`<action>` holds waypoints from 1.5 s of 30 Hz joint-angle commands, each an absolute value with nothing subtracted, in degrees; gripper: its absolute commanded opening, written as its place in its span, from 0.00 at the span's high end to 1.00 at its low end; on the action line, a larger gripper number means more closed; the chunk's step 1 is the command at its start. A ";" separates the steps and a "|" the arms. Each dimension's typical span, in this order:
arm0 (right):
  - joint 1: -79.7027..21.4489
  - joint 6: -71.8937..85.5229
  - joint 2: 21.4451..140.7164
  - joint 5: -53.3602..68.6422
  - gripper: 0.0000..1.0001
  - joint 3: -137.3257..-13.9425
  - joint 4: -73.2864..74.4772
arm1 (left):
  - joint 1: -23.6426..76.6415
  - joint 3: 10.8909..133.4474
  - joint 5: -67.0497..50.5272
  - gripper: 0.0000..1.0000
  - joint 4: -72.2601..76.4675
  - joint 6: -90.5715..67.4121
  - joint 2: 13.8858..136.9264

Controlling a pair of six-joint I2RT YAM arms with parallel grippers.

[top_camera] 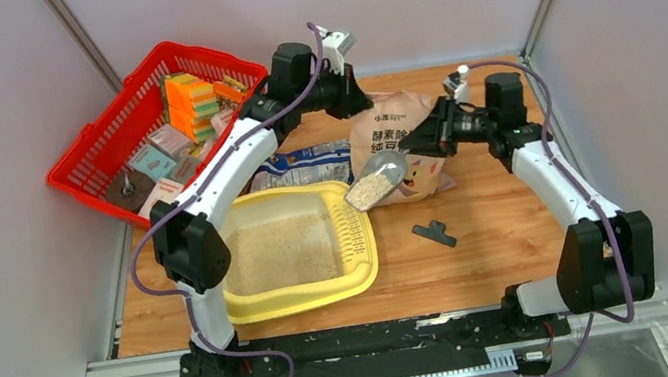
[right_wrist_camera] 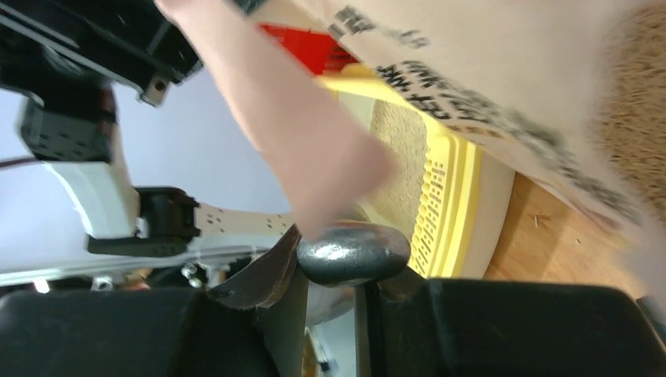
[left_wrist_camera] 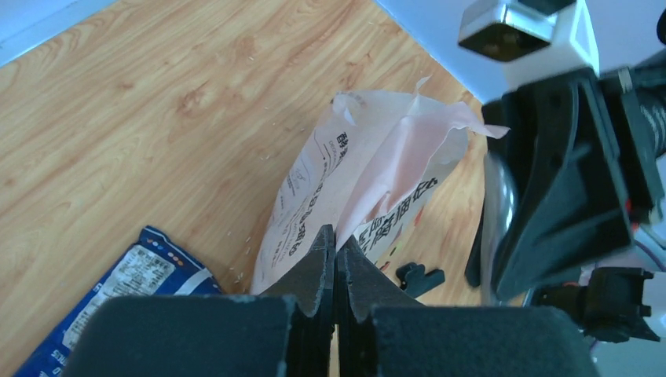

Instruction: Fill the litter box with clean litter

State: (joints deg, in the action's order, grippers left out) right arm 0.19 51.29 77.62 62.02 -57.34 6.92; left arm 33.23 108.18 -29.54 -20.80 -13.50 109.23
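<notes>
The pale-yellow litter box lies left of centre, its floor covered with beige clean litter. Its slotted strip shows in the right wrist view. The tan paper bag stands behind it. My left gripper is shut on the bag's top edge, the paper pinched between the fingertips. My right gripper is shut on the metal handle of a scoop. The scoop, heaped with litter, hangs over the box's far right corner.
A red mesh basket of packets stands at the back left. A blue-and-white printed bag lies behind the box. A small black clip lies on the wooden table right of the box. Grey walls enclose the table.
</notes>
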 commanded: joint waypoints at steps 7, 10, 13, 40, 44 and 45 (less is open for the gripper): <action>-19.67 36.48 79.88 41.07 1.00 -66.71 21.88 | 32.17 106.26 -32.26 1.00 -14.42 -16.87 104.68; -25.21 34.89 79.63 30.87 1.00 -66.80 20.75 | 32.25 104.59 -32.34 1.00 -13.80 -17.31 103.72; -31.01 32.53 79.28 19.01 1.00 -66.80 19.34 | 32.34 103.54 -32.08 1.00 -14.06 -16.44 102.40; -43.33 3.52 69.80 3.69 1.00 -64.16 9.31 | 32.08 102.13 -33.13 1.00 -13.01 -18.02 101.42; -43.16 -2.43 66.01 3.78 1.00 -70.12 20.34 | 32.08 102.92 -33.40 1.00 -13.01 -17.14 101.87; -42.28 -3.33 64.09 5.52 1.00 -72.05 23.17 | 32.08 103.09 -33.49 1.00 -13.36 -16.79 101.95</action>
State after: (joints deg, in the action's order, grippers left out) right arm -42.96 5.06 70.28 2.72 -64.47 15.29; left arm 32.53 101.08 -32.36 -16.95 -16.43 104.90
